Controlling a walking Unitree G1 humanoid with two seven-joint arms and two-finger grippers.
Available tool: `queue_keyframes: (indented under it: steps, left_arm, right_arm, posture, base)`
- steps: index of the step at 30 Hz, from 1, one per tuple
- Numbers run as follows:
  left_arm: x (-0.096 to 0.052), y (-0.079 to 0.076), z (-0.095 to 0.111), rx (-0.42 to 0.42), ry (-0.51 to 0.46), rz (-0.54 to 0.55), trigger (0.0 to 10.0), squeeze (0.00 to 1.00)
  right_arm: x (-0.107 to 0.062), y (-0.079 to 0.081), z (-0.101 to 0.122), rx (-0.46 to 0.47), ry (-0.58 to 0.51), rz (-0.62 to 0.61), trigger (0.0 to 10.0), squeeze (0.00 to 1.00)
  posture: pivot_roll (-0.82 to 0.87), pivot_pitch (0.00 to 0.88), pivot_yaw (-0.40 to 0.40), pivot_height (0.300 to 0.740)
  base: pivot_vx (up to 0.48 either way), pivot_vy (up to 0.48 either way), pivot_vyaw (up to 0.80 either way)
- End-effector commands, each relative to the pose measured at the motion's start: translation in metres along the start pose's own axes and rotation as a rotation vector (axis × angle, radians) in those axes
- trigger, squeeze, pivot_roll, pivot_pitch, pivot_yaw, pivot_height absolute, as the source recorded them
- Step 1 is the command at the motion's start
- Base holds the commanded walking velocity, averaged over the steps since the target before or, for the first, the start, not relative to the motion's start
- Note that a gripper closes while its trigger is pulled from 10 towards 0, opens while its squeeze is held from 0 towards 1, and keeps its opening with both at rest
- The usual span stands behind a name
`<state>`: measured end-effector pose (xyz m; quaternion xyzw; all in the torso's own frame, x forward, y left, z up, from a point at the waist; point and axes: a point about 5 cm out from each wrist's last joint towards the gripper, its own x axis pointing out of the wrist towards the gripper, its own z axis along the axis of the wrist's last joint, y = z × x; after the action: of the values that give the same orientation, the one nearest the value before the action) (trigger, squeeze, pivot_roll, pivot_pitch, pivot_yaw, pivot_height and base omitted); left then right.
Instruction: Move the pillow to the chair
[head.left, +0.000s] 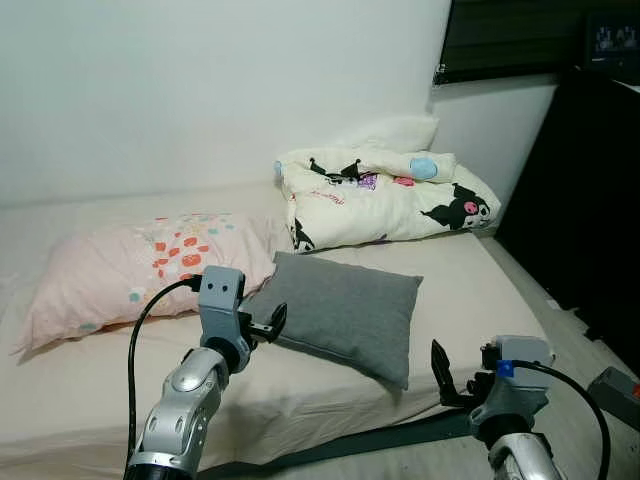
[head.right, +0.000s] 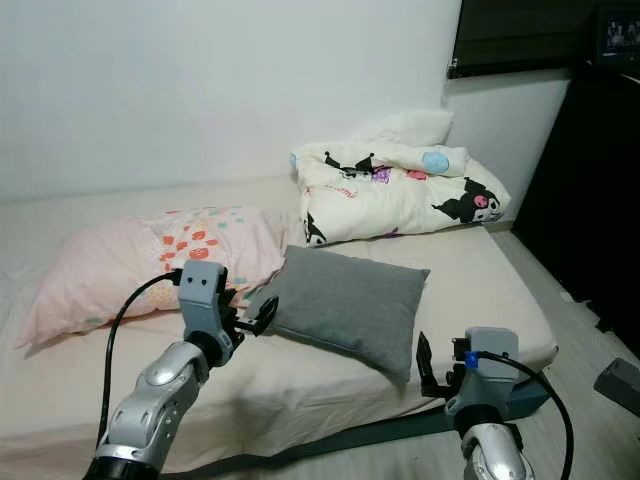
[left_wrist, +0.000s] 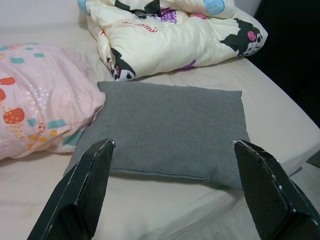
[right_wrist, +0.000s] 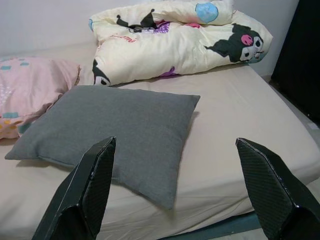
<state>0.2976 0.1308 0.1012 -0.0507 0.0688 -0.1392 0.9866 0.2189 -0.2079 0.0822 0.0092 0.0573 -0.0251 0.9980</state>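
A grey pillow (head.left: 345, 310) lies flat on the bed (head.left: 500, 290), near its front edge. One of its corners touches a pink patterned pillow (head.left: 130, 265) to the left. My left gripper (head.left: 268, 325) is raised just before the grey pillow's near left side, and in the left wrist view its fingers (left_wrist: 85, 195) stand wide open around nothing. My right gripper (head.left: 455, 378) hovers lower, off the bed's front edge and short of the pillow's near right corner. In the right wrist view the right gripper (right_wrist: 180, 190) is open and faces the grey pillow (right_wrist: 115, 130).
A rolled cream duvet with cartoon prints (head.left: 385, 195) lies at the back of the bed against the white wall. Dark furniture (head.left: 590, 200) stands along the right, with a strip of floor (head.left: 570, 335) between it and the bed. A small dark object (head.left: 615, 392) lies on the floor.
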Motion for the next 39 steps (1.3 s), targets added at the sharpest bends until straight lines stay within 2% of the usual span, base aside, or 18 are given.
queue_keyframes:
  steps: [1,39]
  left_arm:
    - [-0.0003,0.0021,-0.0015,0.006,0.008,0.005,10.0,0.00]
    - [0.0031,-0.0025,-0.0011,-0.020,0.006,-0.009,10.0,0.00]
  right_arm:
    - [-0.0005,0.0005,-0.0006,0.004,0.003,0.003,10.0,0.00]
    - [0.0014,-0.0039,-0.0006,-0.017,0.009,0.016,10.0,0.00]
  posture:
    - [-0.10,0.001,0.044,0.740]
    - [-0.14,0.007,0.050,0.740]
  base:
    - [0.000,0.000,0.00]
    - [0.000,0.000,0.00]
